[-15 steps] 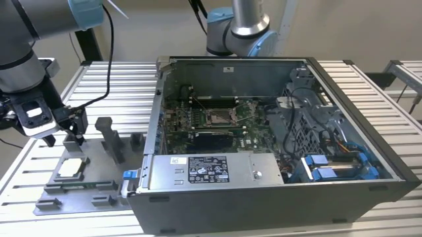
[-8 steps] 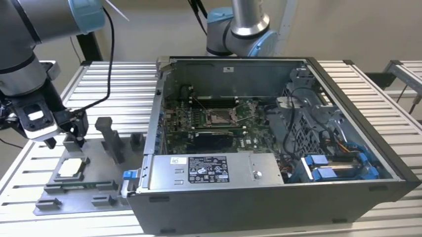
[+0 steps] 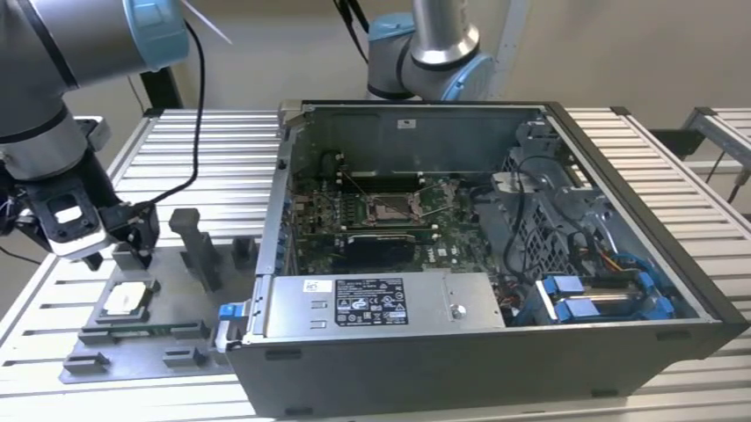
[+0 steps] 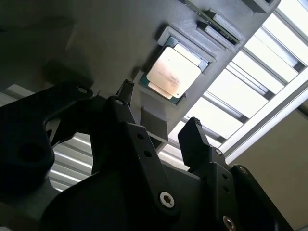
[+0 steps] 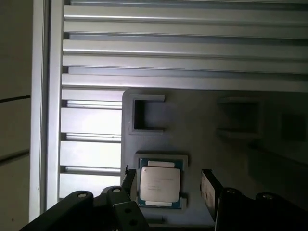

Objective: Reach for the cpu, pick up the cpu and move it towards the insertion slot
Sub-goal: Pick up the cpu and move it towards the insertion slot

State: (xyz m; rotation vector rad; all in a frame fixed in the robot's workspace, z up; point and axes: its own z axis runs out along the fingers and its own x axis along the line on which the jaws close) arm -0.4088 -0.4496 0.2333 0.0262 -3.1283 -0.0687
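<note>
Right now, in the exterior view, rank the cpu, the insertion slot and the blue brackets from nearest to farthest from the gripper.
From the gripper, in the exterior view:
1. cpu, just under it on the grey tray, exterior view's left.
2. insertion slot, mid-board inside the case.
3. blue brackets, at the case's end, exterior view's right.

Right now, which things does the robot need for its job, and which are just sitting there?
For the job: the cpu in its grey holder, the open gripper near it, the insertion slot inside the computer case.
Just sitting there: the power supply box, the second arm behind, the slatted table.
</note>
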